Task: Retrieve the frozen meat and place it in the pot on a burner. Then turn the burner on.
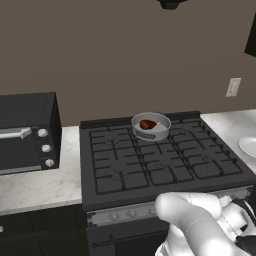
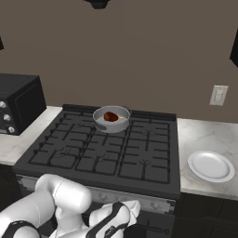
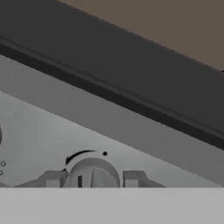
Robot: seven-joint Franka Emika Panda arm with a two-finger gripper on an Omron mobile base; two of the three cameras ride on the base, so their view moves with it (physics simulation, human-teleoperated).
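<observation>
The stove (image 1: 165, 170) stands between 2 tabletop (image 1: 40, 185) sections. The pot (image 1: 151, 127) sits on a rear burner (image 1: 145, 136) — the frozen meat (image 1: 147, 124) lies inside. The hand (image 3: 92, 178) is pinching a front-panel knob (image 3: 92, 173) — fingers (image 3: 53, 179) flank it.

The white arm (image 1: 200, 220) is folded low at the near edge of the scene, its forearm bent down and forward. In the hand view the gripper (image 3: 92, 178) points ahead, its two finger tips (image 3: 53, 178) drawn close together, one on each side of a round knob (image 3: 92, 173).
</observation>
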